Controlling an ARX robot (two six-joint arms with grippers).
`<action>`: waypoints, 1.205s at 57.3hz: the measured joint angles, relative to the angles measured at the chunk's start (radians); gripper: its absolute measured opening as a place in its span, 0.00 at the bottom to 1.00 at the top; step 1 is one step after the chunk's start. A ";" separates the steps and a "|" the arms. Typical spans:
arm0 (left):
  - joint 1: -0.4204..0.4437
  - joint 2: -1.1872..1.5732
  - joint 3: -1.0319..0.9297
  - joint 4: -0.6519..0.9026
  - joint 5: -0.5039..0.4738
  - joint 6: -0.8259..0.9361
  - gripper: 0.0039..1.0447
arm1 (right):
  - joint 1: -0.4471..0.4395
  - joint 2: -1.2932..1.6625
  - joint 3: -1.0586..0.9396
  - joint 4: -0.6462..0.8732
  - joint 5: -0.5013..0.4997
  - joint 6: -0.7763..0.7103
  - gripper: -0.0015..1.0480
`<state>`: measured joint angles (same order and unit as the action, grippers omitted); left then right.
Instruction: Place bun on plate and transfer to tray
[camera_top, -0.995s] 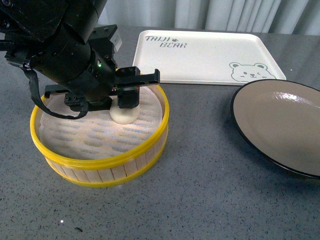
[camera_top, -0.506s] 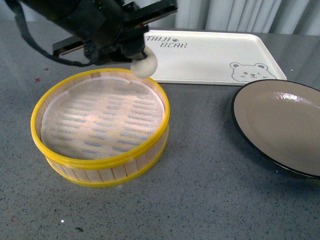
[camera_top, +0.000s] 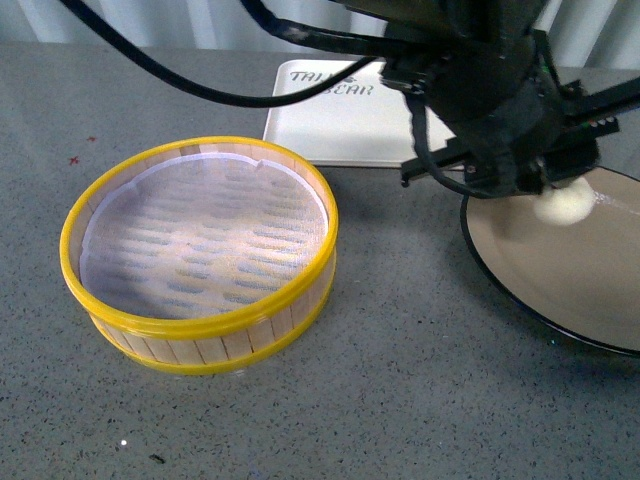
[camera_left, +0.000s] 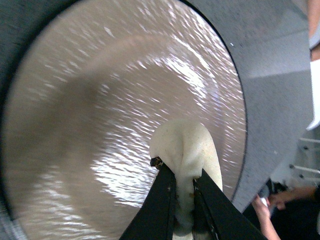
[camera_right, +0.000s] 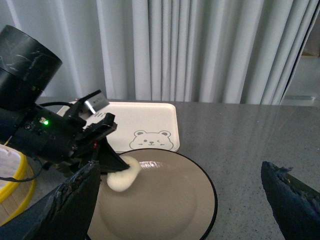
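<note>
The bun (camera_top: 562, 205) is held over the plate (camera_top: 545, 285), at the right of the front frame; whether the glossy inside is touched cannot be told. A fold of its dough is squeezed between the nearly closed jaws of the left pincer (camera_left: 182, 176). The bun is judged light, soft, easily dented and perhaps sticky, so a gentle hold across its sides is advised. The right pincer (camera_right: 180, 167) is spread wide and empty. The tray (camera_top: 340, 125) is seen beyond, at upper middle.
</note>
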<state>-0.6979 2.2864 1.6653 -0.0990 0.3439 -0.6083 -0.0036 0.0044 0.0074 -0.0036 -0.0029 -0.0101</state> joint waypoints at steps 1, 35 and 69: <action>-0.002 0.009 0.012 -0.005 0.006 0.000 0.04 | 0.000 0.000 0.000 0.000 0.000 0.000 0.91; -0.003 0.056 0.087 -0.034 0.000 0.001 0.81 | 0.000 0.000 0.000 0.000 0.000 0.000 0.91; -0.004 0.056 0.087 -0.038 0.032 0.004 0.94 | 0.000 0.000 0.000 0.000 0.001 0.000 0.91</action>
<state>-0.7017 2.3421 1.7523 -0.1368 0.3756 -0.6044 -0.0036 0.0044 0.0074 -0.0036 -0.0021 -0.0101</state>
